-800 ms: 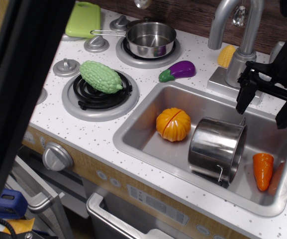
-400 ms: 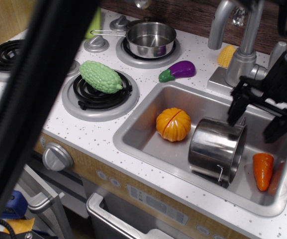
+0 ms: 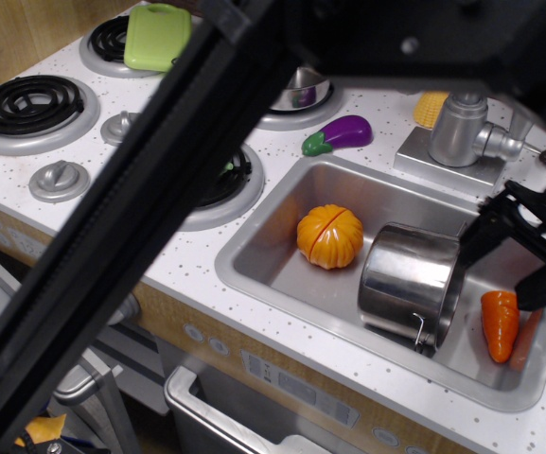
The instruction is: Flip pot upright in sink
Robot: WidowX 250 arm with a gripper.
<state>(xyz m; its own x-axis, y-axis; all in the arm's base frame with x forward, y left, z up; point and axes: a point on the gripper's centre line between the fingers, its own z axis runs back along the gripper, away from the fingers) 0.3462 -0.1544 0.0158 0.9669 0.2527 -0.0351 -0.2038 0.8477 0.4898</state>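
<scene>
Having dropped lower, pincer [image 3: 512, 261] is beside pot [image 3: 413, 285] rim.

Gripper [image 3: 512, 261]: has dropped lower, jaws spread, now right at the pot's [image 3: 413, 284] open rim.
Arm: sweeps further across view.

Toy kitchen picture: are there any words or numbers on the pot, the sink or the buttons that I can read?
No words or numbers can be read anywhere.
Pot: plain shiny steel, no label.
Sink: bare metal, no writing.
Round buttons on the front panel: any marks are too small and blurred to read.
Claw: plain black, no writing shows.
</scene>
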